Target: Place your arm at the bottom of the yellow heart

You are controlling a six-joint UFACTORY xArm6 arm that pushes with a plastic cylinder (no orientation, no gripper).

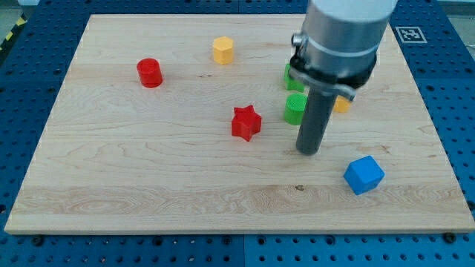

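Observation:
My tip (pixel 308 152) rests on the wooden board (pixel 148 178), right of centre. A yellow block (pixel 342 104) shows only as a sliver behind the arm's body, up and to the right of the tip; its shape cannot be made out. A second yellow block (pixel 223 50), roughly hexagonal, lies near the view's top, left of the arm. A green round block (pixel 295 109) stands just up and left of the tip, touching the rod's outline. Another green block (pixel 290 75) above it is partly hidden by the arm.
A red star (pixel 246 122) lies left of the tip. A red cylinder (pixel 149 72) is at the upper left. A blue cube (pixel 364 174) sits down and right of the tip. The board's edge is bordered by blue perforated table (pixel 460 111).

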